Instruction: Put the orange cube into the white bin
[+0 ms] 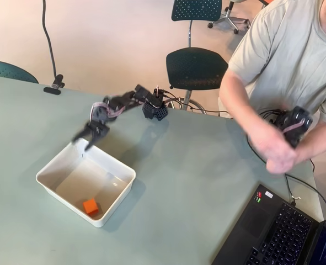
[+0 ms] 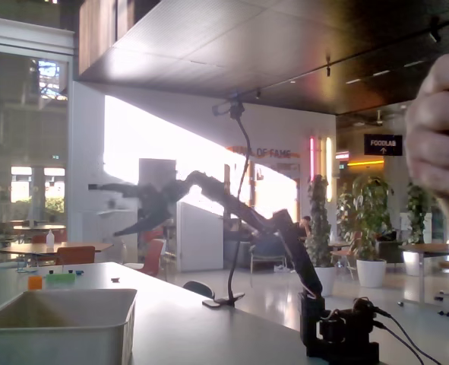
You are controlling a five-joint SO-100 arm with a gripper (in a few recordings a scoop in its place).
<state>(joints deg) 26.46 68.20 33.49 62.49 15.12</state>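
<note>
We find the orange cube point(image 1: 90, 206) already lying inside the white bin point(image 1: 55, 164), near the wall at about 5 o'clock from the bin's centre in the overhead view. The gripper point(image 1: 89, 136) hangs above the rim at roughly 12 o'clock, its fingers spread and holding nothing. In the fixed view the gripper point(image 2: 116, 207) is backlit and blurred, so we judge its opening mostly from above. The placing looks done. To finish well, we should lift clear of the rim first, then draw the arm back toward its base without clipping the bin.
</note>
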